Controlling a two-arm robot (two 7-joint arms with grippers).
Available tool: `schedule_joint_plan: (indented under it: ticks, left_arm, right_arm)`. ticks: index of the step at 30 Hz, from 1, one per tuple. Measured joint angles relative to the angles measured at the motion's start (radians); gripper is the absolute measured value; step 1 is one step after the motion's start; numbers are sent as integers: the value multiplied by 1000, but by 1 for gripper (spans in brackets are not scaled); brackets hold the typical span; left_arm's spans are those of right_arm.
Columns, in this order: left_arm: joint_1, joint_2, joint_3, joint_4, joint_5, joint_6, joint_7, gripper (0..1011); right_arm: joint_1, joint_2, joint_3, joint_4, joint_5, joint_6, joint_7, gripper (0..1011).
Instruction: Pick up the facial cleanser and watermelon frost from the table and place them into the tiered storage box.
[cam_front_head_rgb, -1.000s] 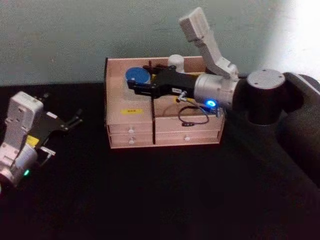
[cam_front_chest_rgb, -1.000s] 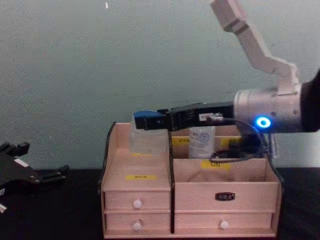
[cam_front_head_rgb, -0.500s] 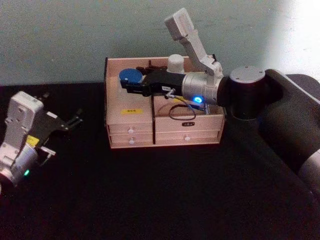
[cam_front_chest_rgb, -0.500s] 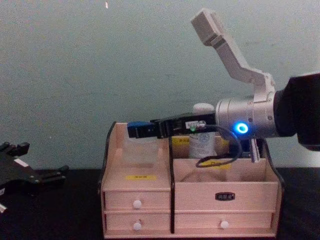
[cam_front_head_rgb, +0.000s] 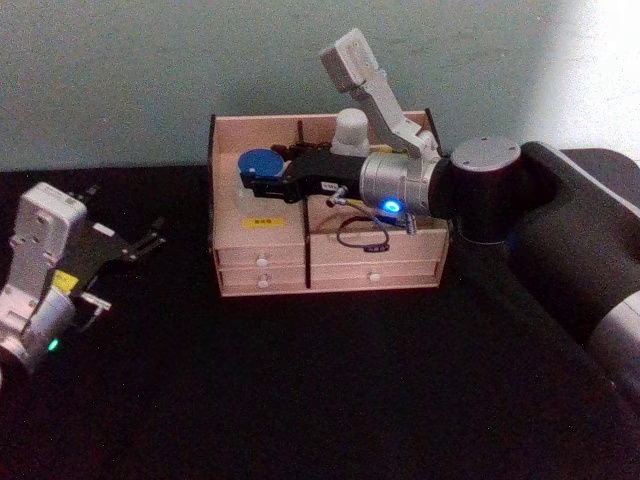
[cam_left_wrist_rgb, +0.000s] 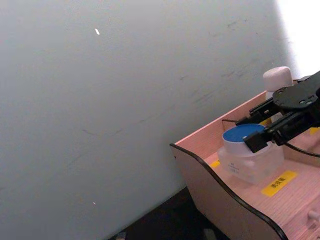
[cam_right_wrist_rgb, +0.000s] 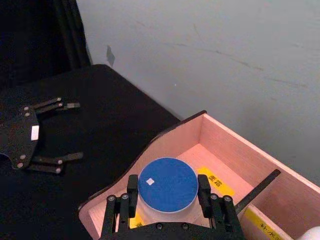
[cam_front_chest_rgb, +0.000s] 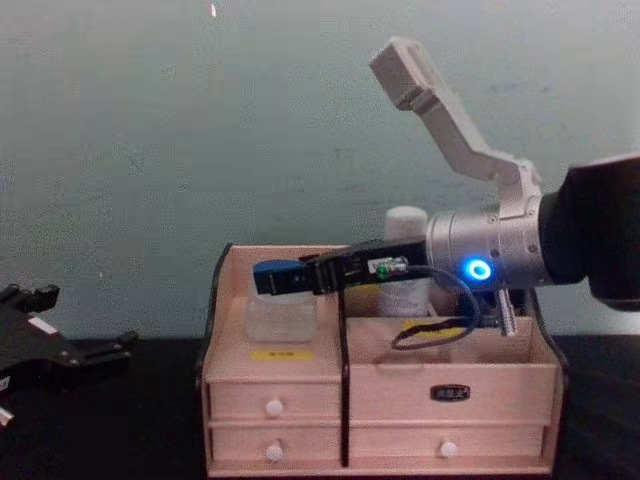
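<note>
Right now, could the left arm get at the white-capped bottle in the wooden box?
Probably not: the left end effector lies far off, and the right end effector, gripping the blue-lidded jar, reaches across the tiered storage box beside the bottle.

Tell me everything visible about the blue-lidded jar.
The blue-lidded jar is short and round, with a clear, plastic-looking body and a flat blue lid bearing a small white mark. It is upright in the left compartment of the tiered storage box, the right gripper clamping its lid from both sides. Whether its base rests on the shelf is unclear.
</note>
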Motion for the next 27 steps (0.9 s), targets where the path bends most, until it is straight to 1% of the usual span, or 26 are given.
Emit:
schedule_joint_plan:
  ticks: [4,16,19,20,21,24,27]
  left_arm:
    - [0,0,0,0,0,0,0,1001]
    - [0,0,0,0,0,0,0,1001]
    - [0,0,0,0,0,0,0,1001]
    - [0,0,0,0,0,0,0,1001]
    - [0,0,0,0,0,0,0,1001]
    - [0,0,0,0,0,0,0,1001]
    - [0,0,0,0,0,0,0,1001]
  right_arm:
    - [-2,0,-1,-3,-8,0,0,719]
    - [-2,1,-1,-4,-5,0,0,720]
    - [-3,1,-1,-4,-3,1,0,774]
    - [-3,1,-1,-4,-3,1,0,826]
    - [-3,1,-1,-4,-3,1,0,842]
    - [-3,1,-1,-4,-3,1,0,941]
    - [-3,1,-1,-4,-2,1,0,1000]
